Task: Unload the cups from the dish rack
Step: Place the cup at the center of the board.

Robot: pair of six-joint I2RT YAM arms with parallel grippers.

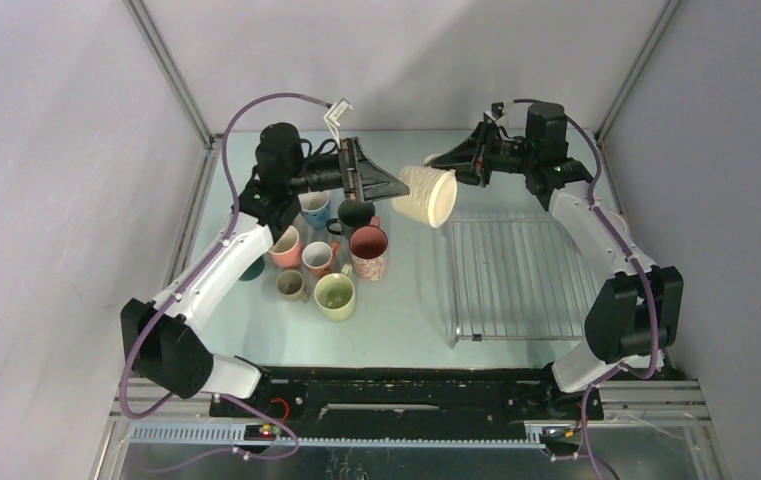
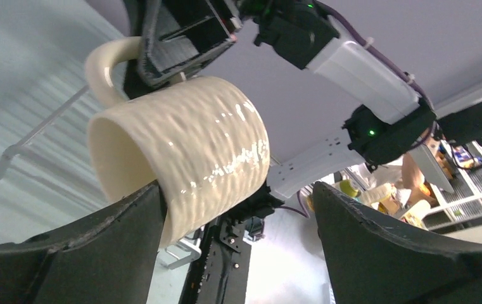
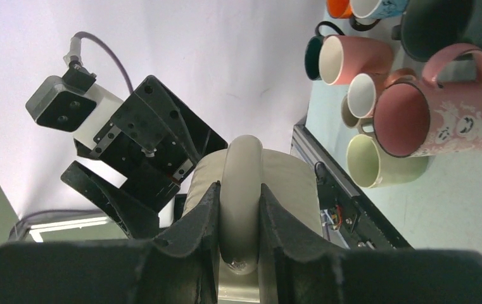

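Cream ribbed cup (image 1: 428, 195) is up in the air just off the rack's (image 1: 516, 270) far left corner, tipped on its side, with the right tool (image 3: 239, 190) pinching its handle (image 3: 241, 158) (clamped from both sides). Left tool (image 1: 394, 186) is spread wide, straddling the cup's body; can't tell if it touches. Other cups (image 1: 368, 252) stand bunched on the desk (image 1: 406, 320) left of the rack.
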